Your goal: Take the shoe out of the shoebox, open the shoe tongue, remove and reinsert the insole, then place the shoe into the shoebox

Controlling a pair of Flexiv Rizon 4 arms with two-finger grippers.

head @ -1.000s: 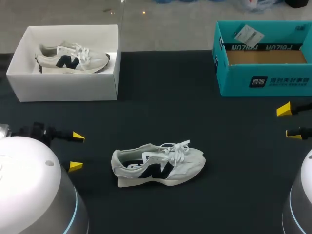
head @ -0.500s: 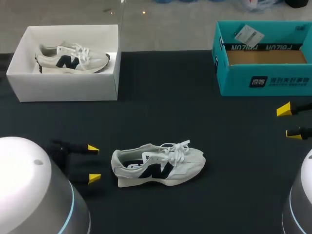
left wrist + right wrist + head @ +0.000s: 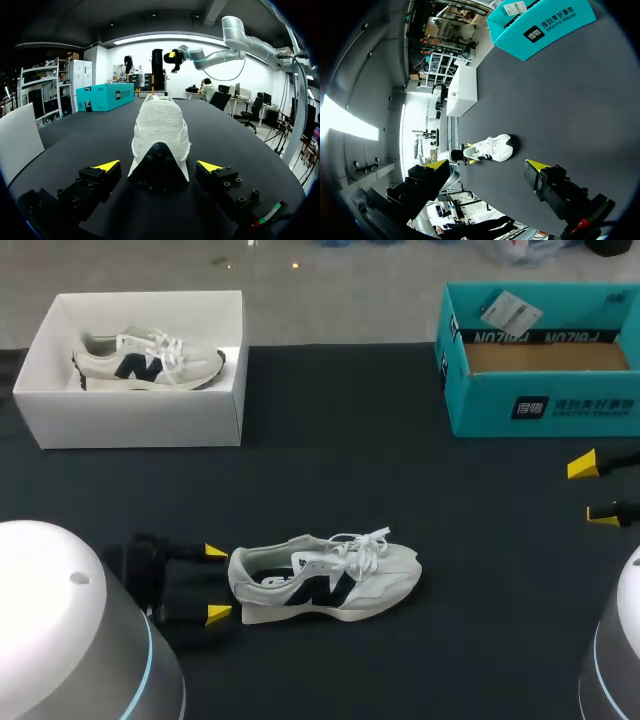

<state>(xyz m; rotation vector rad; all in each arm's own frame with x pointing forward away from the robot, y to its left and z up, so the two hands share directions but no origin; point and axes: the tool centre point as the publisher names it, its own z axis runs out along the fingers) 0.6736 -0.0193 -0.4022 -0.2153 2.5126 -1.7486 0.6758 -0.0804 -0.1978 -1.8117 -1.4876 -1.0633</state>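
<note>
A white sneaker with a dark side logo point(image 3: 325, 578) lies on its sole on the black table, toe pointing right. My left gripper point(image 3: 213, 583) is open at its heel, one yellow tip on each side of the heel and short of touching it. In the left wrist view the heel point(image 3: 159, 150) sits just ahead of that gripper point(image 3: 158, 167), between the spread fingers. My right gripper point(image 3: 591, 489) hangs open and empty at the table's right edge; its wrist view shows the sneaker point(image 3: 491, 148) far ahead of its gripper point(image 3: 489, 164). The white shoebox point(image 3: 140, 418) at back left holds a second matching sneaker point(image 3: 147, 360).
A teal cardboard box point(image 3: 545, 390) stands open at the back right with a paper tag point(image 3: 510, 312) on its rim. Bare black tabletop point(image 3: 340, 460) spreads between the two boxes and around the sneaker.
My left gripper has slid right across the table, from well short of the sneaker to flanking its heel. The sneaker and the right arm have stayed put.
</note>
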